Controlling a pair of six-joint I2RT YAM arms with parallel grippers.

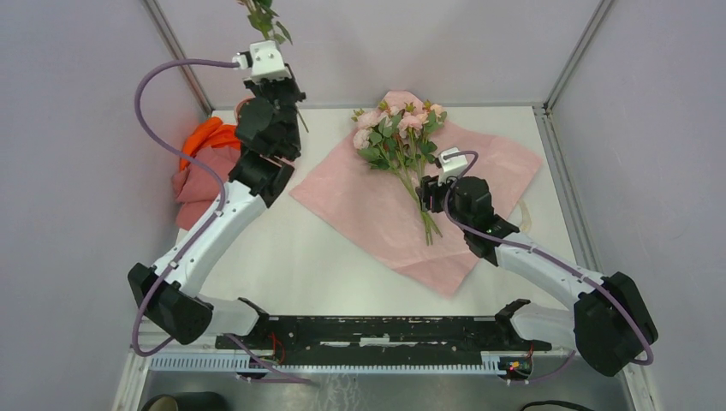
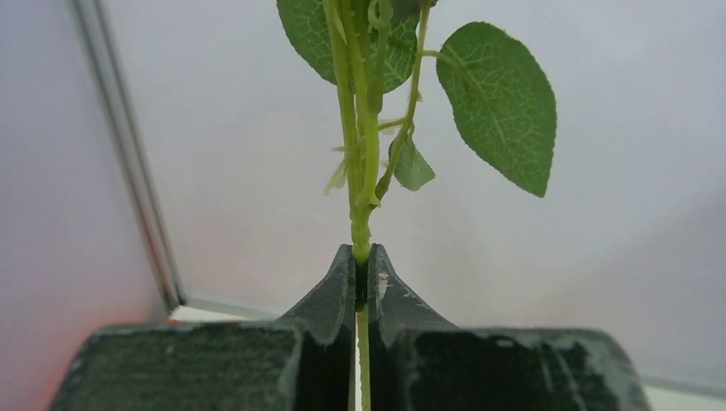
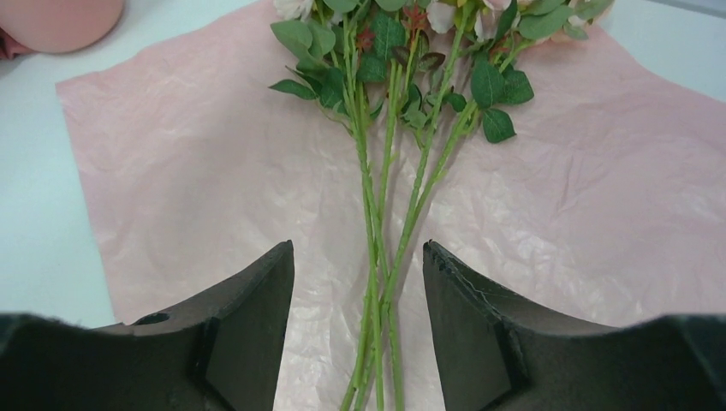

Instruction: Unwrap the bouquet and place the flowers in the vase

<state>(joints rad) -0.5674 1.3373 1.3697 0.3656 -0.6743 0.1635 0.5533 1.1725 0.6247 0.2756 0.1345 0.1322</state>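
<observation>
- Top external view: the left gripper, raised at the far left, is clamped on a single stem whose leaves reach the top edge. The other flowers lie on the pink sheet at centre-right, blooms far and cut ends near. The right gripper hangs over those ends, so we judge the right arm the nearer one. Orange and salmon cloths lie at the left.
- Left wrist view: the jaws are closed tight on the single stem, which stands upright between them with a broad leaf above.
- Right wrist view: the jaws stand well apart and hold nothing. The stems run near-to-far through the gap, along the fingers. At the far left corner we judge the smooth pale-pink body to be the vase.
</observation>
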